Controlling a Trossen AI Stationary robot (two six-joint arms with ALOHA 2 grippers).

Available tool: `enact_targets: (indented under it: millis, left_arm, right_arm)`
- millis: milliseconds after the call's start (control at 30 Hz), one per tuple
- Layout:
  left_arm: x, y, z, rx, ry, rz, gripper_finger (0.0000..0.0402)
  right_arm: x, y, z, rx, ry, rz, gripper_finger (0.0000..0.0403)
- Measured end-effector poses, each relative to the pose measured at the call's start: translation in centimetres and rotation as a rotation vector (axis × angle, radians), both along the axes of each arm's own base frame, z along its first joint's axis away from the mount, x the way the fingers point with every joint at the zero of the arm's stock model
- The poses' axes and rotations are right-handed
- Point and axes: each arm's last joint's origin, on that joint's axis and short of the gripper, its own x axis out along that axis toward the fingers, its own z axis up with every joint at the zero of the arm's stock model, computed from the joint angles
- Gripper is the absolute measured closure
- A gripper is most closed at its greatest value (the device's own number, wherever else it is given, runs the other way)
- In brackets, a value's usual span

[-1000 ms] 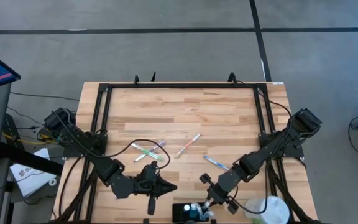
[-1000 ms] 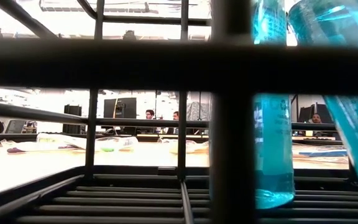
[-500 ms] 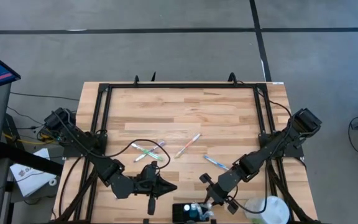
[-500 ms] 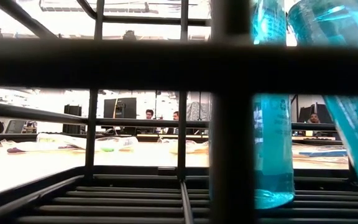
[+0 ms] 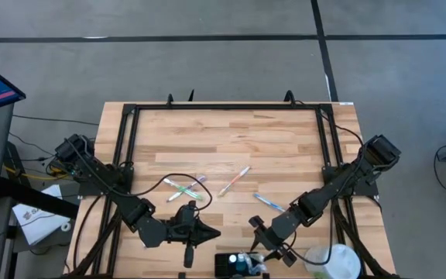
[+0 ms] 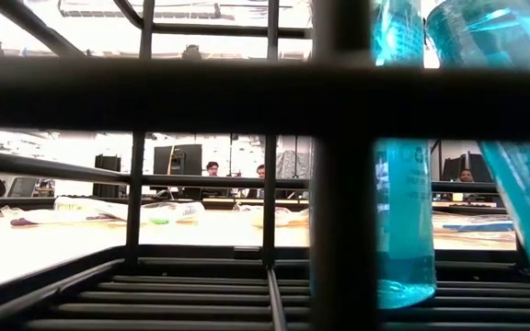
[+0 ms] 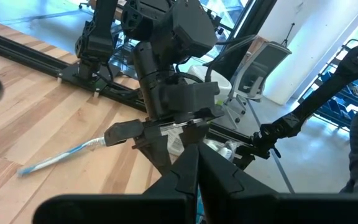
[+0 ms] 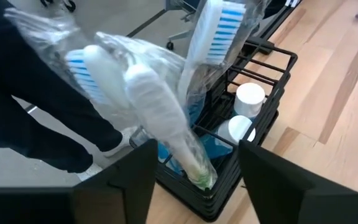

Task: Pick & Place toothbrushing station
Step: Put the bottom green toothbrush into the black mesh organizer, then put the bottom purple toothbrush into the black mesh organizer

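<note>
Three wrapped toothbrushes point(image 8: 166, 118) are now standing in the toothbrushing station point(image 8: 247, 134) at the table's near edge; right gripper point(image 5: 268, 253) is spreading its jaws right over it, so that drop looks done. Left gripper point(image 5: 189, 256), jaws together, is idling beside it.

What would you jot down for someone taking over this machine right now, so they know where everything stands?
Right gripper: open, just above the black toothbrushing station at the table's near edge.
Left gripper: shut, empty, waiting beside the station.
Done: wrapped toothbrushes stand in the station, with blue bottles.
Left: several toothbrushes lie loose on the wooden table: blue, pink, green.
White cup: at the near right corner.
</note>
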Motion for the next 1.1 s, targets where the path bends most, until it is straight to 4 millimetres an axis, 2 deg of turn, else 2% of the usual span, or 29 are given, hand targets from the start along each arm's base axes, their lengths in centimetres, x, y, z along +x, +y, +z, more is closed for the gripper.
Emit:
enact_targets:
  millis: [267,567,900,1100]
  left_arm:
    - [0.0,0.0,0.0,0.0,0.0,0.0,0.0401]
    - [0.0,0.0,0.0,0.001,0.001,0.0,0.0401]
    - [0.0,0.0,-0.2,0.02,0.014,-0.002,0.0401]
    - [-0.1,0.0,-0.5,0.038,0.047,-0.042,0.0401]
  right_arm:
    - [-0.2,0.1,-0.2,0.015,0.057,-0.024,0.0154]
    - [-0.9,0.5,0.1,0.02,0.08,-0.015,0.0153]
    - [-3.0,0.0,1.5,-0.076,0.101,-0.074,0.0153]
    - [-3.3,-0.4,1.3,-0.106,0.148,-0.096,0.0154]
